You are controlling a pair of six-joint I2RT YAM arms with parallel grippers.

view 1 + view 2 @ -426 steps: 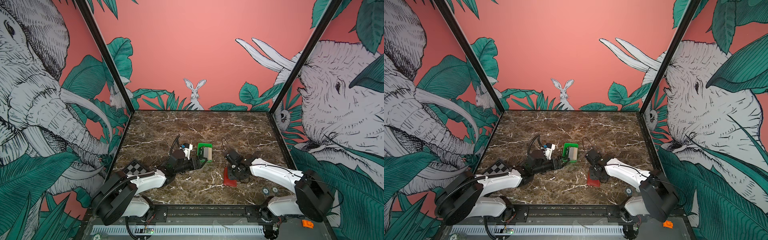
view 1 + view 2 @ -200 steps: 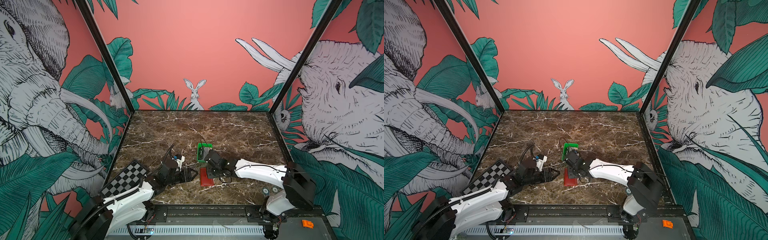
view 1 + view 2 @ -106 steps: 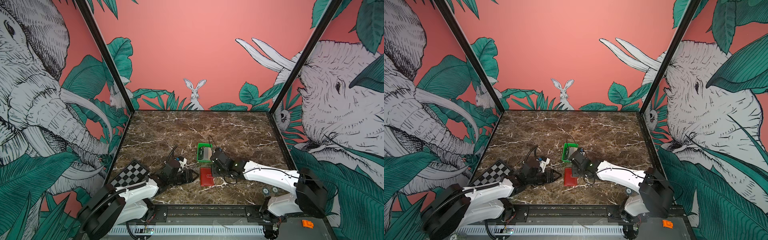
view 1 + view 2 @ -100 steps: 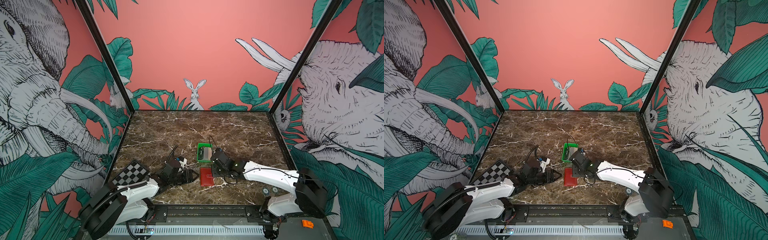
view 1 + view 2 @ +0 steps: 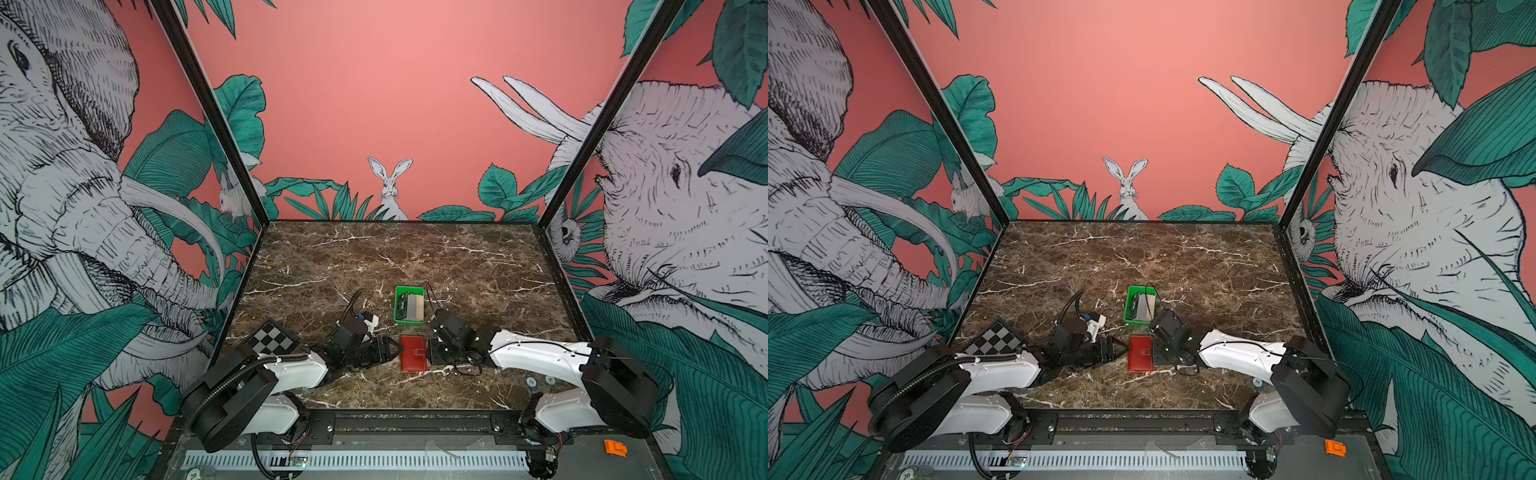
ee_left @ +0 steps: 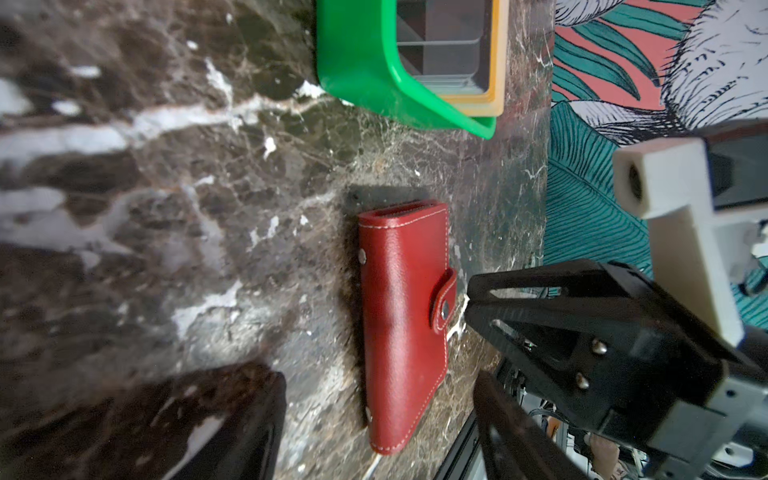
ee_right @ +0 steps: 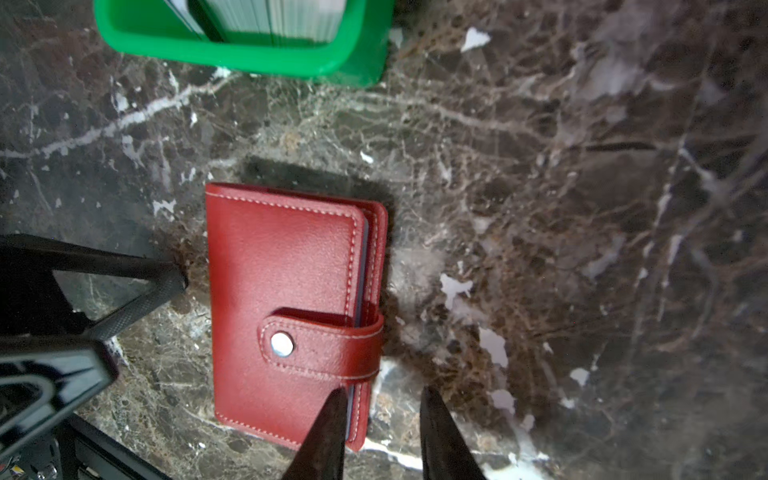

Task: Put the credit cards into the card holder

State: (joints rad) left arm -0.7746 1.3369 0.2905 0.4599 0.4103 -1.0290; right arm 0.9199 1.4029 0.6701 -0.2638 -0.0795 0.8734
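On the left, the black two-fingered left end effector [image 5: 390,349] lies low over the brown marble-patterned counter [image 5: 374,257]. Its jaws stand wide and hold nothing. The fingers point rightwards at the holder's spine, and one fingertip [image 7: 170,279] sits just beside that spine, apart from it as far as we can see.

In the middle, the small red leather-look card holder [image 7: 286,270] lies flat on the counter between the two end effectors, folded and snapped shut. Its long axis runs from the front of the counter toward its back, across the line joining the two arms. The spine faces left, and the open edge with the snap tab [image 7: 320,343] faces right. Just beyond its far end stands the green plastic tray [image 5: 409,288], where the thin dark and pale credit cards [image 5: 411,306] stand on edge. We see none in the holder.

On the right, the black right end effector [image 7: 381,392] has its jaws only narrowly apart and grips nothing. Its fingertips straddle the open edge at the holder's near corner, just short of the tab. Whether one touches the cover we cannot tell. We judge this arm the nearer and better placed, since the tab to be lifted faces it.
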